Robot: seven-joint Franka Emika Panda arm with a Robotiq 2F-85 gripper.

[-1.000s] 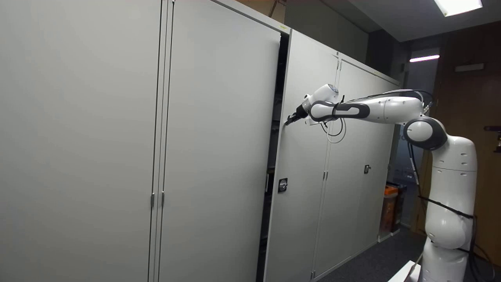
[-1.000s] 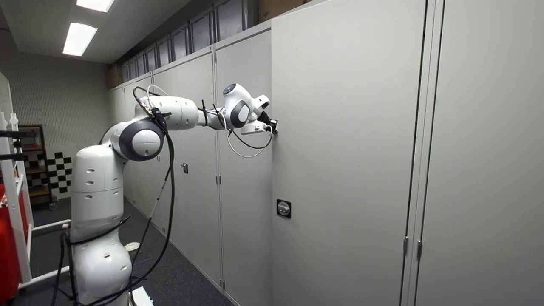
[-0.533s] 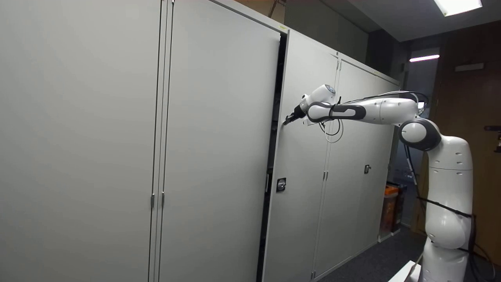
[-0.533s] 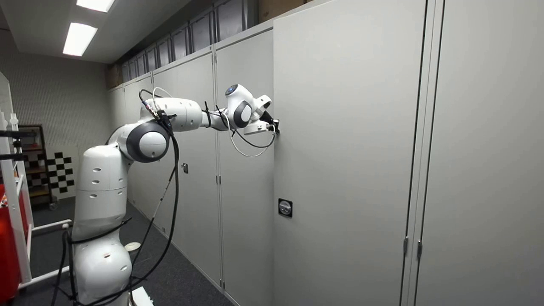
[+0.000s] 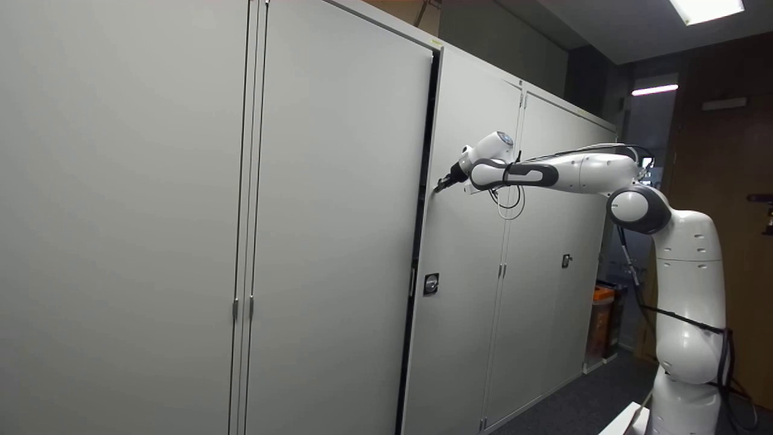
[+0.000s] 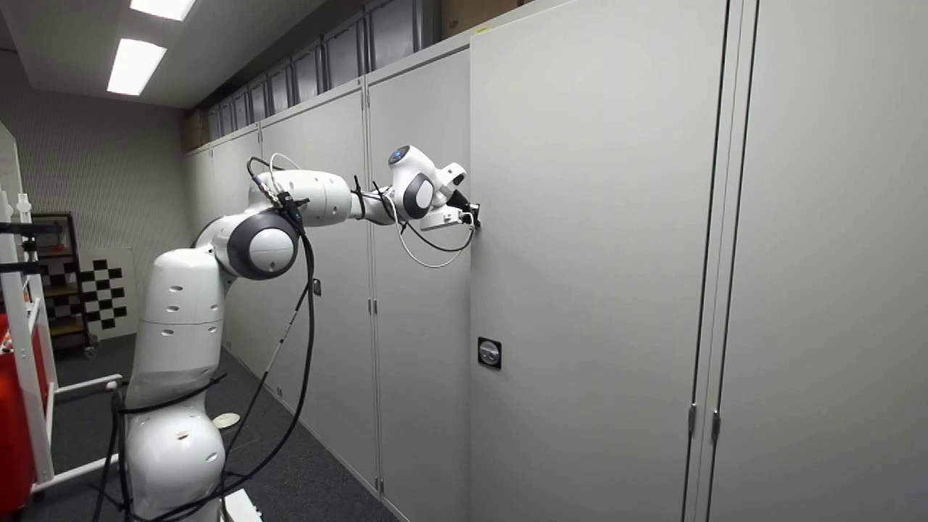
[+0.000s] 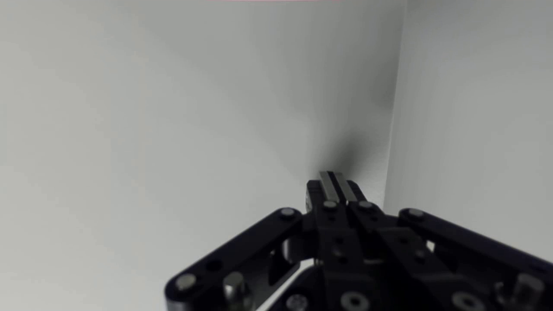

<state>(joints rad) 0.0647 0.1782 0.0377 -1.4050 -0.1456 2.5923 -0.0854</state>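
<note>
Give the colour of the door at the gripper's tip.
Light grey; the door shows best in an exterior view.

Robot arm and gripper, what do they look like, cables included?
The glossy white, rounded robot arm has dark grey, curved joint bands and a small, round, bluish panel. A long black cable and a thin white cable loop from it. The black, angular gripper has round silver pins and slim fingers with light grey strips.
</note>
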